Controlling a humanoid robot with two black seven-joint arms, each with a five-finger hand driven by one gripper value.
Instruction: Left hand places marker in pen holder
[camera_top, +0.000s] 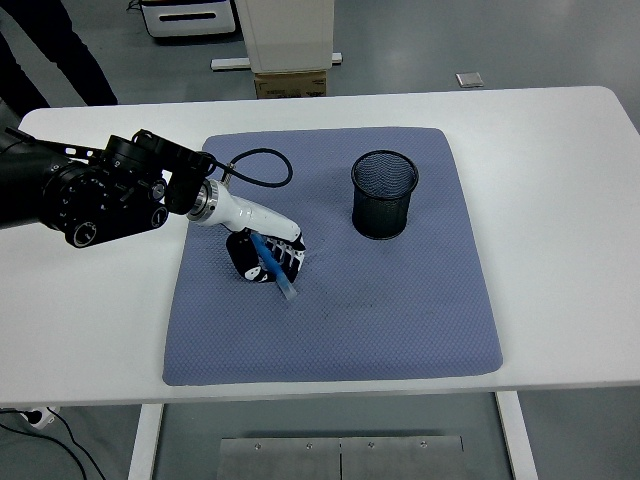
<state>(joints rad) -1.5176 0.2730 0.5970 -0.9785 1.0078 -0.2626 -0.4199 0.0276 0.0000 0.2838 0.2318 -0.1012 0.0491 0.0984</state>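
The black left arm (85, 190) reaches in over the white table (560, 180) from its left side, its bulky jointed forearm lying low and roughly level, well to the left of the black wire-mesh cylindrical pen holder (384, 194). From the forearm a white wrist section angles down and toward the holder, ending in the white-and-black left hand (262, 255), which sits palm-down over the blue-grey quilted mat (400, 310). Its dark fingers (288, 258) are curled in with the thumb tucked beneath, clamped around the slim blue marker (272, 266). The marker runs slantwise through the grip, its upper end in view between the thumb and the fingers and its paler lower tip poking out below the hand, pointing down toward the mat's near edge and away from the holder. The holder stands upright on the mat's far right part, well apart from the hand. A black cable (258, 162) loops from the wrist over the mat's far left corner.
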